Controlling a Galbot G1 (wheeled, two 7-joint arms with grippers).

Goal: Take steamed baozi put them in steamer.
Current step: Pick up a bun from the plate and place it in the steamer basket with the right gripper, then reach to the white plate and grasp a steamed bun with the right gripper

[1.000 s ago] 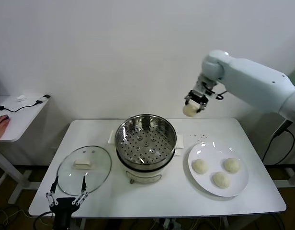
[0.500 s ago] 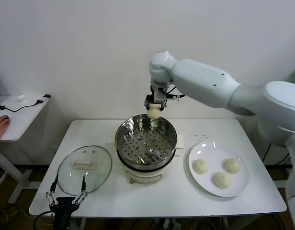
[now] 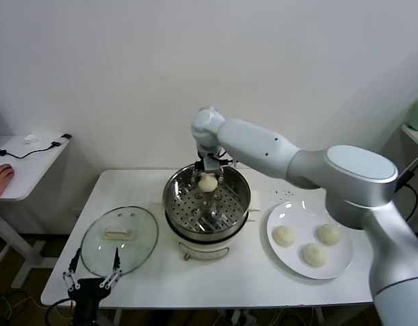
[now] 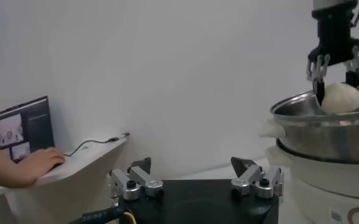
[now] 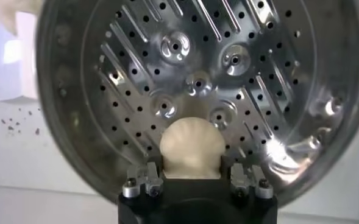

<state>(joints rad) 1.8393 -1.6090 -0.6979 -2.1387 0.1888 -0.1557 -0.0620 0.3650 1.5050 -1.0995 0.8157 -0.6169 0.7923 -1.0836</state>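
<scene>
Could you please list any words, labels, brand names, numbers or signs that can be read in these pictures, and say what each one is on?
No text can be read in any view.
Steamer: a small mark low on its cream base, too small to read.
Laptop screen: shows picture windows only, any writing too blurred to read.
Glass lid, white plate, baozi in the right pincer: no markings visible.

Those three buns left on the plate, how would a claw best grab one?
Probably from straight above, pinching the round sides at the widest part. Each bun on the plate sits dome-up with gaps between neighbours, leaving room for fingers. The right claw already holds a bun that way over the steamer.
</scene>
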